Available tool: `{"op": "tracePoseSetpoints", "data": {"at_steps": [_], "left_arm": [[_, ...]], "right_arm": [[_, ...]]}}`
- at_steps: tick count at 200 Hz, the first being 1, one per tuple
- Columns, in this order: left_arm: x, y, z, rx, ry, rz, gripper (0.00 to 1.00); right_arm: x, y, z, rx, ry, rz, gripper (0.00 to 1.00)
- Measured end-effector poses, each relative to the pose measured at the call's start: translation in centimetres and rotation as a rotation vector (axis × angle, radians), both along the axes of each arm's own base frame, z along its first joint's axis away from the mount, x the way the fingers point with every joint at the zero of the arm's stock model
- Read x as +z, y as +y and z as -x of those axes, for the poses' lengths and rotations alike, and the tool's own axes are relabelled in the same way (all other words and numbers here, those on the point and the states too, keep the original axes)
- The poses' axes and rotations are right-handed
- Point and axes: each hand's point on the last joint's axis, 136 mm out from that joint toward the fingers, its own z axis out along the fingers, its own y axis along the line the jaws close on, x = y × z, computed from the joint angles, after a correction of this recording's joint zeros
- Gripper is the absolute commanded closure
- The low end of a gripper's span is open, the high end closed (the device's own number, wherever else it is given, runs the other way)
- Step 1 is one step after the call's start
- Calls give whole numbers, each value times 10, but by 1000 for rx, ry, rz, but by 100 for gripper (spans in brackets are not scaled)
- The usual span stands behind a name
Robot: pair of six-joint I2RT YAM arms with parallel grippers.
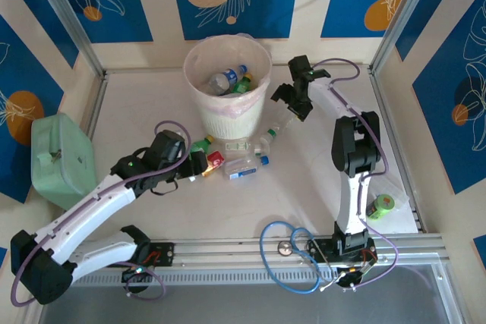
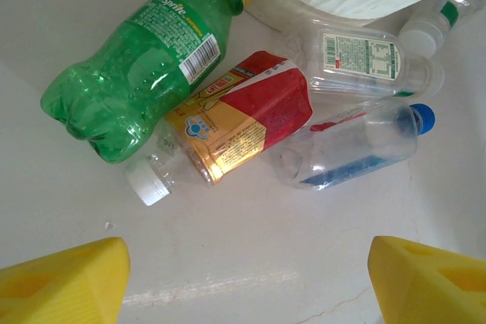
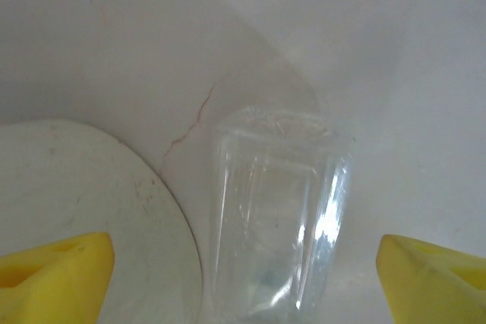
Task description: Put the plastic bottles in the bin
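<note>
The left gripper (image 2: 247,282) is spread wide, its two yellow wedge-shaped fingertips (image 2: 64,278) at the lower corners of the wrist view. It holds and touches nothing, poised above a cluster of plastic bottles (image 2: 288,104) lying on the white table (image 2: 61,5). At the left of the cluster is a crinkled green Sprite bottle (image 2: 125,73) with a yellow cap; the brand name and a barcode can be read on its label. Touching it is a clear bottle with a red, yellow and white label (image 2: 235,115) and a white cap, its small print too fine to read. Beside that lies a clear bottle with a blue cap (image 2: 357,142), and past it a clear bottle with a white printed label (image 2: 357,58). These lie at the foot of the bin (image 1: 228,104), a round ribbed whitish wastebasket with a pale pink liner, with several bottles (image 1: 230,79) inside. The right gripper (image 3: 243,282), just right of the bin in the overhead view, is also wide open. Its yellow fingertips (image 3: 53,278) sit either side of a smooth clear bottle (image 3: 273,210) without touching it.
</note>
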Motion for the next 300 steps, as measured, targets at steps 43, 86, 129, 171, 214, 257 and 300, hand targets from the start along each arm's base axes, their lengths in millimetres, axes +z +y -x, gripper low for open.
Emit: {"op": "tracePoseSetpoints", "data": {"at_steps": [43,86,129,171,214,257,300], "left_arm": [[-3,1,0,-7,6,-13,17],[-3,3,-2,-7,1,-20,17],[-2,2,-2,-10,4,-10,17],[-2,1,-1,-13,7,-6,17],[-1,1,-2,-14,5,-6,17],[16,-12,-7,-47,-29,59,22],[43,-50,-6,-171,-80,227,18]], "right_arm": [[-22,-7,11,-46,105,40,11],[-38,-7,16,-55,153,54,15],[-56,-7,18,-49,191,58,28],[-56,-9,17,-54,183,55,44],[-48,-17,40,-50,179,66,46],[18,-28,91,-25,41,45,46],[101,-19,148,27,-196,-61,46]]}}
